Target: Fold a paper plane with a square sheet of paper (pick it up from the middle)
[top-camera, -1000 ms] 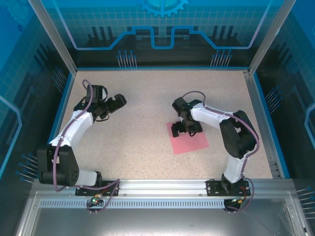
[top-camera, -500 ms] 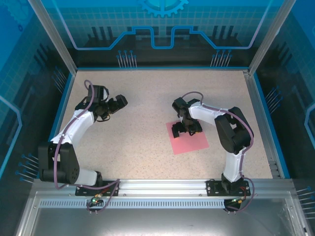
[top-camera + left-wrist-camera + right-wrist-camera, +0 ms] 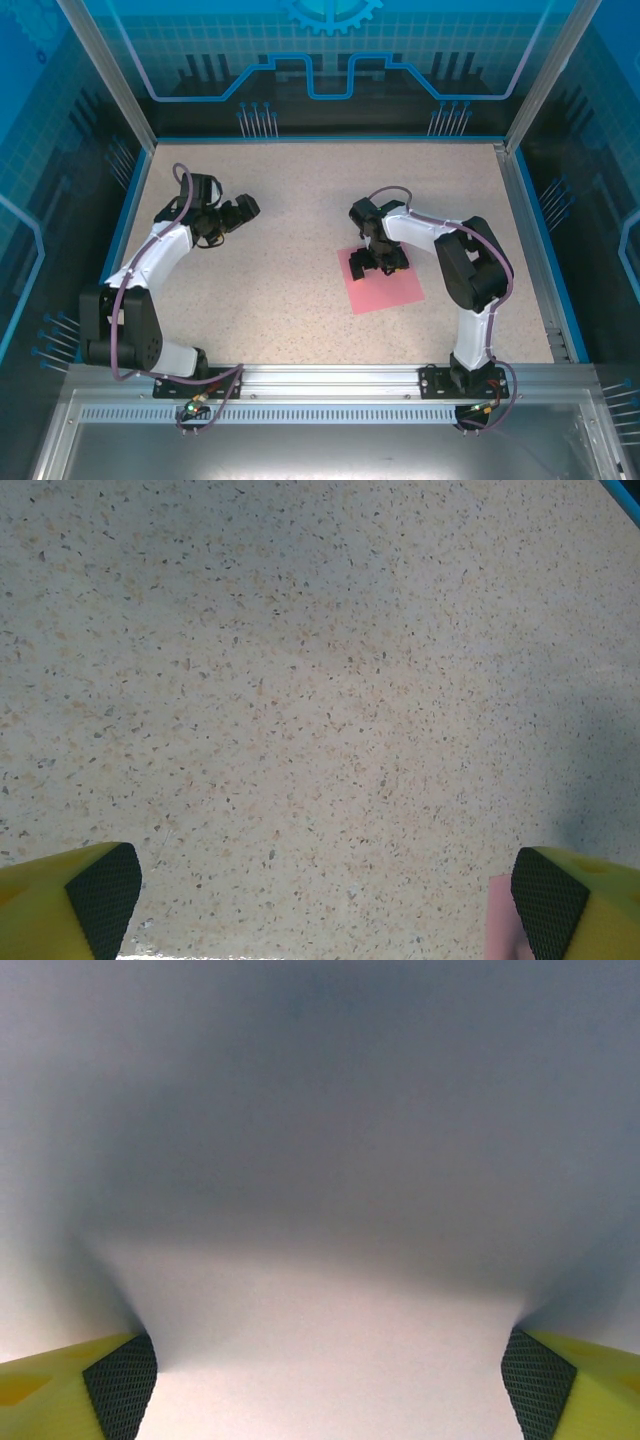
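The right gripper (image 3: 330,1385) stands wide. Its black pads (image 3: 120,1388) are set down on the square sheet of paper (image 3: 392,285), which seems to hump up between them, though the wrist view washes it out pale. From above, the gripper sits across the sheet's far half. The rest of the pink square spreads from it toward the arm's base on the speckled table (image 3: 300,300). Well off to its left, the left gripper (image 3: 243,208) hangs wide open over tabletop.
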